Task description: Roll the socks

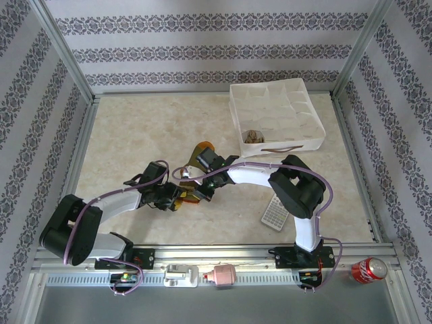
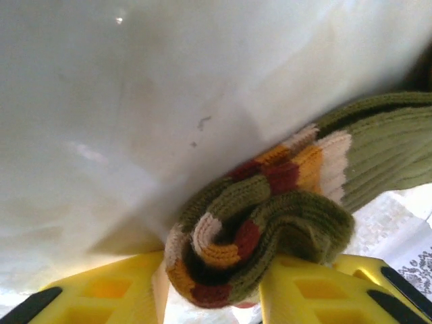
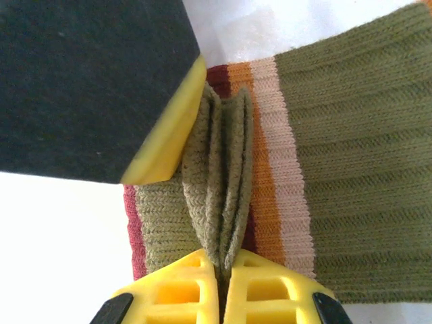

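Olive sock (image 3: 351, 148) is lying mid-way along the bench (image 1: 128, 135), nearer its near edge. Left gripper (image 2: 219, 290) is clasping the rolled end between narrowly parted fingers so the coil is not springing loose. Right gripper (image 3: 223, 273) is pinching a raised fold fully shut, tensioning the fabric, I judge. 1 brown roll (image 1: 253, 136) is sitting in the white box (image 1: 236, 115).

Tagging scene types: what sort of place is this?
Probably a lab test cell dressed as a home: wallpapered panels in aluminium framing, marble-look table, slotted mounting rail.
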`<state>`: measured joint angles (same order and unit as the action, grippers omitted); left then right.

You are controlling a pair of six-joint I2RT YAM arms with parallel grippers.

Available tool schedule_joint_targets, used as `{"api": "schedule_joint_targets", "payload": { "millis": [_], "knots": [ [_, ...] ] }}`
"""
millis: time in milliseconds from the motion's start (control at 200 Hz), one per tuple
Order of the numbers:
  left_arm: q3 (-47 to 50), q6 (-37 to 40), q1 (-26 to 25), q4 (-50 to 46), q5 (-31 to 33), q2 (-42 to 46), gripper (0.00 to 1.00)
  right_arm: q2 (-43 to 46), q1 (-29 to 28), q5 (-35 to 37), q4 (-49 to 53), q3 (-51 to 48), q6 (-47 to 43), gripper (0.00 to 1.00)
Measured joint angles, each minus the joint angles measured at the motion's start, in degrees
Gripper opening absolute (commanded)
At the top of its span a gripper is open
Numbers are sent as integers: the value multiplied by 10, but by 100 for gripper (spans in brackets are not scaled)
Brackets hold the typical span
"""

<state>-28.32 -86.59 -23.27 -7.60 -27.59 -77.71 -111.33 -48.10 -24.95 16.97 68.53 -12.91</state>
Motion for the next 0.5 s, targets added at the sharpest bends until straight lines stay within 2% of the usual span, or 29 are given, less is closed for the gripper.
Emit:
{"api": "schedule_joint_targets", "payload": {
  "millis": [15,90,170,265,315,500],
  "knots": [
    [-2,0,0,-3,0,-2,20,0,0,0,-2,-1,0,0],
    [-12,-4,0,-16,1,-11,0,2,0,-1,-18,-12,0,17],
    [-24,-6,-1,-18,9,-16,0,23,-2,7,-53,-48,-6,40],
    [-18,-15,-3,-25,16,-5,0,74,-10,48,-101,-114,-32,53],
    [-5,-24,-3,-29,18,11,0,110,-23,79,-127,-153,-50,57],
    [33,-46,-3,-49,15,66,0,192,-95,178,-190,-220,-133,59]
  ]
}}
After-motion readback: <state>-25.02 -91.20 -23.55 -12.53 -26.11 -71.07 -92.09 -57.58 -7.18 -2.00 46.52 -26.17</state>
